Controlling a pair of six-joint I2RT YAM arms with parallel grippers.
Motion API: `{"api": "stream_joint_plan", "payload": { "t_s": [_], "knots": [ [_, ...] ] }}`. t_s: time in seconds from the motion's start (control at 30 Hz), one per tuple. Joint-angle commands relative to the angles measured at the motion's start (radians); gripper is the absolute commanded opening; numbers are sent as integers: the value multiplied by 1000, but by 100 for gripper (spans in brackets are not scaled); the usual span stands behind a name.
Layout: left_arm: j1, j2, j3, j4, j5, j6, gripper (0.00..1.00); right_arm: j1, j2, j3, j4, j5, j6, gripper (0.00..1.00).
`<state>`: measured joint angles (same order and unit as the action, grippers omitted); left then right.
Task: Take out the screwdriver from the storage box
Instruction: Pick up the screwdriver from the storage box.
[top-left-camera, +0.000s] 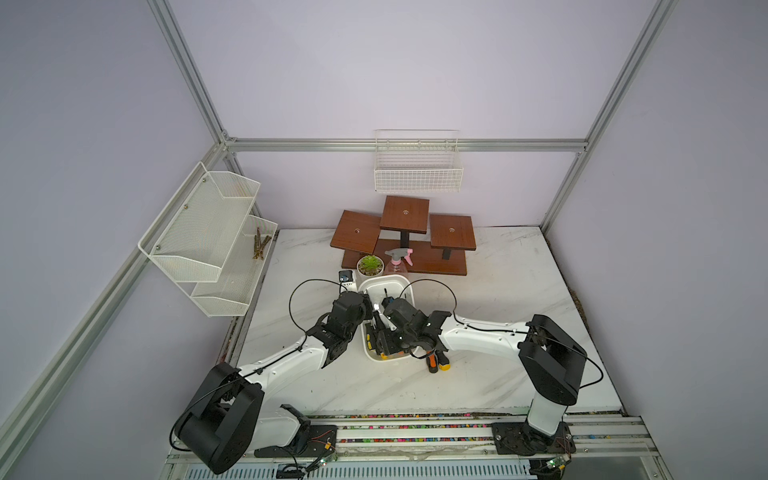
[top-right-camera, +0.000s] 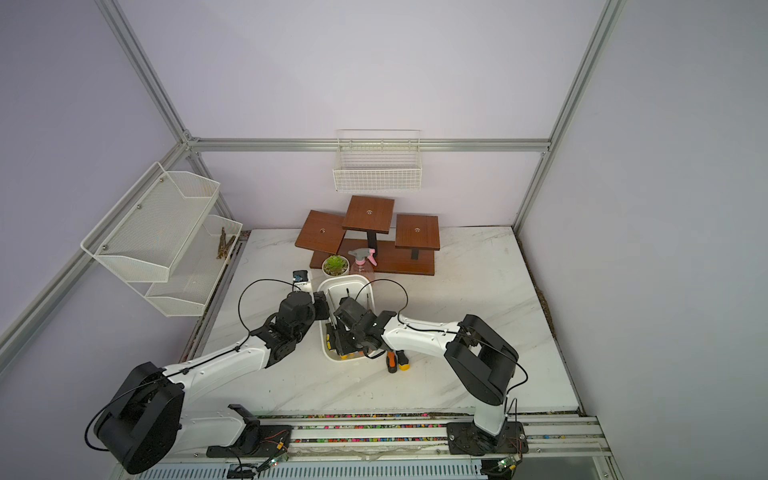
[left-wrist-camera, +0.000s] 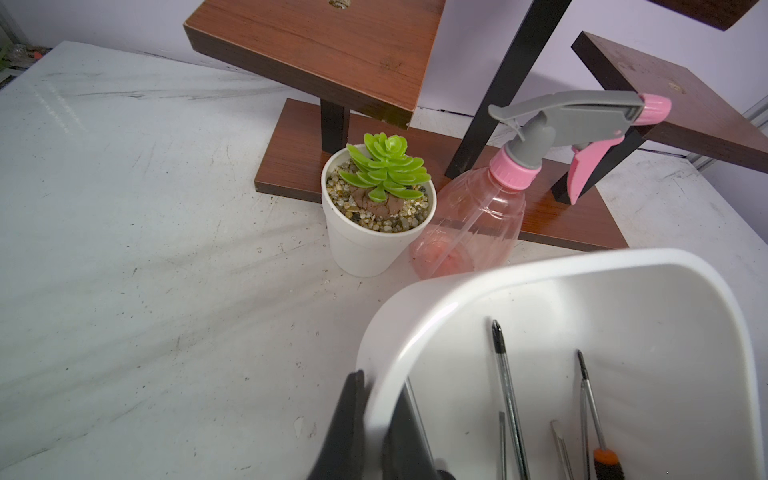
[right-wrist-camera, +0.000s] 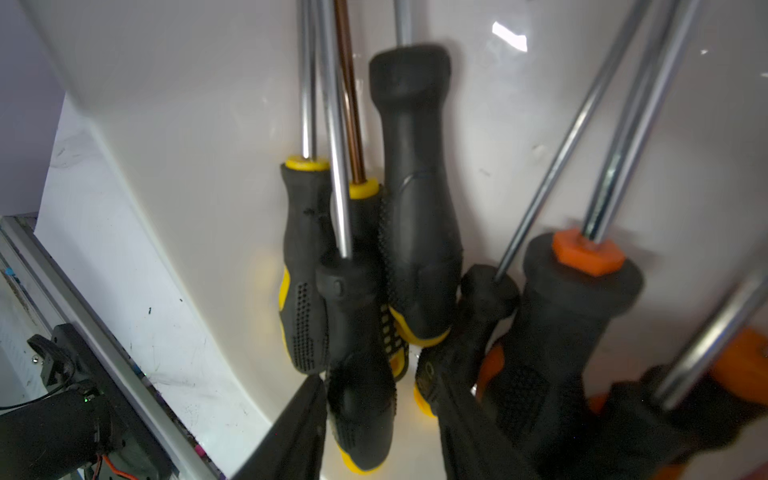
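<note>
My 2 top views hang high above the near edge of the table (top-left-camera: 519, 291), looking down toward the back wall (top-left-camera: 395, 83) and sharing nearly the whole scene. My left wrist view sits close over the storage box (left-wrist-camera: 623, 316) rim. My right wrist view sits inside it, against screwdriver handles (right-wrist-camera: 415, 208).

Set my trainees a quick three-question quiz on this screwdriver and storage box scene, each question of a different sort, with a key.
1. True or false: two screwdrivers already lie on the table, outside the storage box.
2. Fill in: beside the potted succulent stands a pink ____.
3. The left gripper is shut on: A the storage box's rim; B the potted succulent; C a screwdriver's shaft.
Key: 1 true; 2 spray bottle; 3 A.
</note>
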<state>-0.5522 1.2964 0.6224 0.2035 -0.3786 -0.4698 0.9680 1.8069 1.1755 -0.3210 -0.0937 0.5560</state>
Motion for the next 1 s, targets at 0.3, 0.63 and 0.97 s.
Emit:
{"api": "stream_joint_plan", "payload": {
  "t_s": [0.3, 0.63, 0.97],
  "knots": [
    [-8, 9, 7, 24, 14, 0, 0, 20, 67, 30, 31, -21, -27, 48],
    [-9, 9, 7, 24, 11, 0, 0, 22, 84, 34, 37, -14, -30, 37],
    [-9, 12, 10, 23, 15, 1, 0, 21, 10, 29, 7, 16, -37, 38]
  ]
}}
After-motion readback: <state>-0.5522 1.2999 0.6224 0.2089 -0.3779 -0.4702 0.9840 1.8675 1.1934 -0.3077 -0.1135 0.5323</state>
